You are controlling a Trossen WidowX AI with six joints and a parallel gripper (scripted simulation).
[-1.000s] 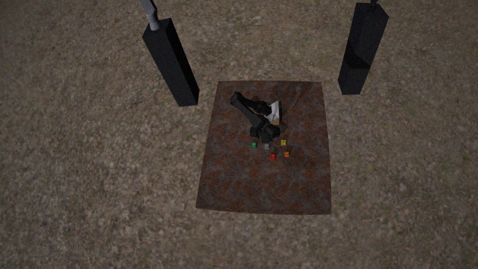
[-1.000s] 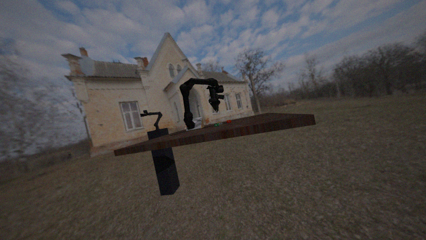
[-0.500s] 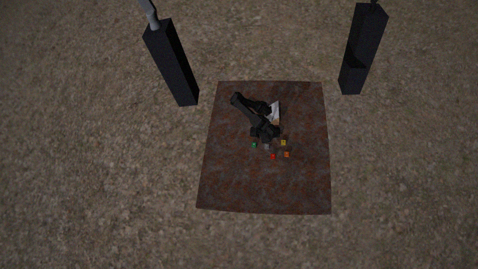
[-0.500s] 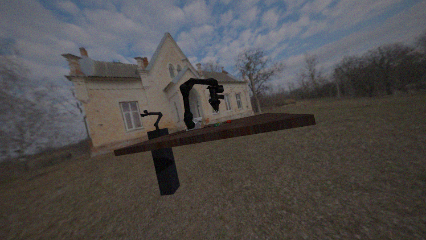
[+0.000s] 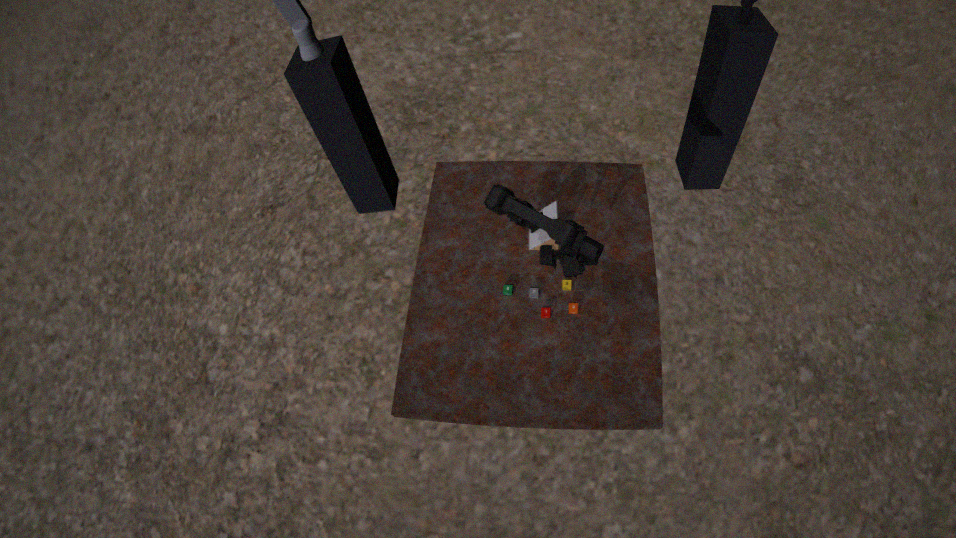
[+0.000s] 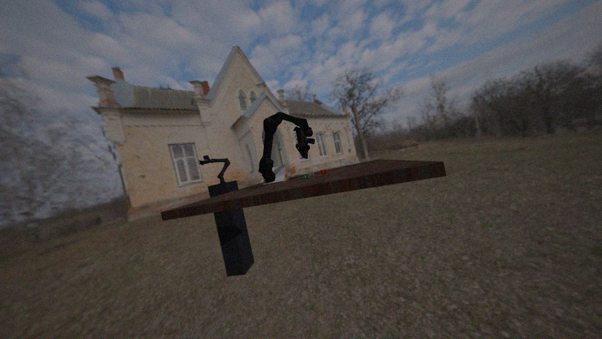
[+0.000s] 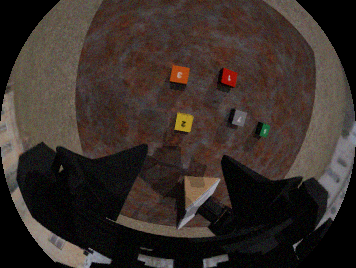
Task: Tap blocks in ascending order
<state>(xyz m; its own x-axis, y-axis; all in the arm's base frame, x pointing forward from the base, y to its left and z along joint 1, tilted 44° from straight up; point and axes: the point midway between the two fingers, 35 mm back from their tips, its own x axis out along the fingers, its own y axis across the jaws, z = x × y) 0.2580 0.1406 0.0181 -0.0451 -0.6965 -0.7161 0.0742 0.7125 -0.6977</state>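
Observation:
My gripper (image 6: 305, 155) (image 7: 186, 154) is open and empty, high above the table, at the near side of the yellow block (image 5: 566, 285) (image 7: 184, 122), which shows a 2. The red block (image 5: 546, 312) (image 6: 322, 171) (image 7: 228, 78) shows a 1. The orange block (image 5: 573, 308) (image 7: 179, 74) seems to show a 3. The grey block (image 5: 534, 293) (image 7: 239, 117) seems to show a 7. The green block (image 5: 508, 289) (image 6: 306, 176) (image 7: 263, 130) has a digit too small to read surely. All lie apart on the table. The top view shows the fingertips unclearly.
The brown table (image 5: 467, 374) (image 6: 366, 178) (image 7: 200, 30) carries a white and tan wedge (image 5: 540, 238) (image 6: 278, 174) (image 7: 196, 191) by the arm's base, behind the blocks. Two black pedestals (image 5: 340, 127) (image 5: 725, 100) stand off the table.

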